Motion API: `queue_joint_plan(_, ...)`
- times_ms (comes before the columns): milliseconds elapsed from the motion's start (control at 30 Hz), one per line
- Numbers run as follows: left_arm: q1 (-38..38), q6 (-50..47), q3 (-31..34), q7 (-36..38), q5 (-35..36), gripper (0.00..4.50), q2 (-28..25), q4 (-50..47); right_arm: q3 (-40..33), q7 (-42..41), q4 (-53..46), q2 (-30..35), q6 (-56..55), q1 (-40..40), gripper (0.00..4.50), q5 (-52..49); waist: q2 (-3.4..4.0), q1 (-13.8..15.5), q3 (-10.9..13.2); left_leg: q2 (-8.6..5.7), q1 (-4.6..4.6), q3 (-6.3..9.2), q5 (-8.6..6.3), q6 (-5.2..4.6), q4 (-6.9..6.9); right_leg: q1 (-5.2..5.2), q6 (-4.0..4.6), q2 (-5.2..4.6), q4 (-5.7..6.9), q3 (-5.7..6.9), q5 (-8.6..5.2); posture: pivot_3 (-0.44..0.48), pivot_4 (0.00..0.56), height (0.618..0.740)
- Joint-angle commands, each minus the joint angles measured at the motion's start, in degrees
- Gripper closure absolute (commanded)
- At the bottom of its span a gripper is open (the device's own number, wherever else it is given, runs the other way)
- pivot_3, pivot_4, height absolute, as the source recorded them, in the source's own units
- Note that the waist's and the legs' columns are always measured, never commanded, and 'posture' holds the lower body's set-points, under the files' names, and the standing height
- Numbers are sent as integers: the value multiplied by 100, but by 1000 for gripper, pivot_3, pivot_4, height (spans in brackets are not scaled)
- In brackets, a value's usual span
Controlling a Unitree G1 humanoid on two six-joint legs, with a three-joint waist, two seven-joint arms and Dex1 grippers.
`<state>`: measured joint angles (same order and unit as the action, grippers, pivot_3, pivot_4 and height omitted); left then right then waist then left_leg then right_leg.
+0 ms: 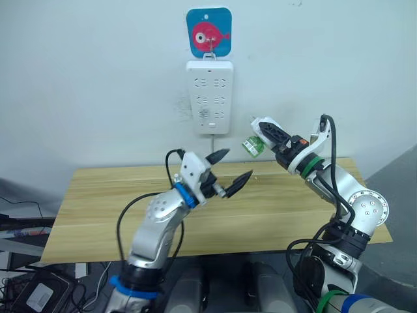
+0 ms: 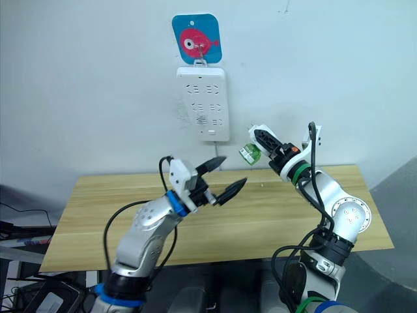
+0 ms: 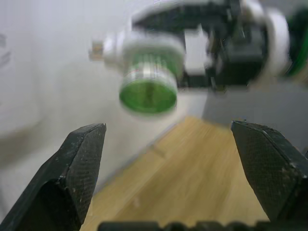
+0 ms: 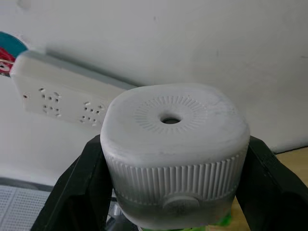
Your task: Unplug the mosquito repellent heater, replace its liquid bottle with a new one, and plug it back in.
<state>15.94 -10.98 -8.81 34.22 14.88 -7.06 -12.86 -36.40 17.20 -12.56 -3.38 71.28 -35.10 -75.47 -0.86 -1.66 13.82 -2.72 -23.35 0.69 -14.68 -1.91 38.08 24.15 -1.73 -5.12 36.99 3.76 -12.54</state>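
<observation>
My right gripper (image 1: 266, 135) is shut on the mosquito repellent heater (image 4: 172, 149), a white rounded unit with a round vent hole on its face. It holds the heater in the air, right of and below the wall power strip. A liquid bottle (image 1: 252, 146) with a green label hangs from the heater's underside, and its green bottom (image 3: 148, 95) faces my left wrist camera. My left gripper (image 1: 233, 167) is open above the wooden table (image 1: 273, 222), to the left of and lower than the bottle. Nothing sits between its black fingers (image 3: 79, 161).
A tall white power strip (image 1: 210, 96) hangs on the white wall from a blue hook plate with a red fish (image 1: 208, 31). Its cable drops behind the table. Cables and boxes lie on the floor at the left (image 1: 32, 287).
</observation>
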Motion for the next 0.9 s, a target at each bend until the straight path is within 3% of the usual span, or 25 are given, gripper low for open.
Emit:
queue_joint_plan(33, 215, 335, -64, -392, -193, 11, 299, 229, 277, 517, -217, 125, -331, 66, 1497, -926, 0, -24, 0, 3, 0, -1, 0, -1, 0, 0, 0, 4, 0, 0, 0, -94, 226, 740)
queue_joint_plan(300, 422, 558, -158, -488, -231, 11, 503, 548, 1056, 1091, -306, 674, -1084, 376, 1497, -2105, 1, -36, -1, 22, -1, -8, -1, -2, 1, 1, -2, 28, -1, 0, -1, -118, 221, 740)
queue_joint_plan(400, 449, 592, -131, -449, -190, 542, 494, 586, 1323, 1217, -361, 859, -1412, 484, 1497, -2380, 1, -35, -1, 22, -1, -8, -1, -2, 4, -1, -4, 30, -3, -1, -2, -125, 222, 740)
queue_joint_plan(567, 493, 615, -115, -375, -129, 2136, 476, 598, 1757, 1243, -478, 1219, -1780, 677, 1497, -2699, 1, -34, 0, 23, -2, -13, -1, -2, 6, 0, -5, 32, -5, -3, -2, -132, 222, 740)
queue_joint_plan(600, 509, 618, -138, -346, -118, 2272, 479, 583, 1830, 1235, -496, 1290, -1835, 714, 1497, -2721, 1, -34, 0, 23, -2, -13, -1, -3, 6, 0, -5, 32, -6, -3, -2, -133, 222, 740)
queue_joint_plan(867, 525, 579, -246, -352, -290, 2271, 432, 520, 2220, 1088, -511, 1705, -2243, 846, 1497, -2759, 0, -33, 0, 28, -3, -12, -1, -3, 6, 0, -9, 37, -6, -3, -5, -136, 221, 740)
queue_joint_plan(900, 529, 590, -243, -369, -322, 1921, 419, 524, 2253, 1076, -513, 1747, -2284, 861, 1497, -2741, 0, -33, 0, 29, -3, -12, -1, -3, 6, 0, -9, 38, -7, -3, -5, -137, 221, 740)
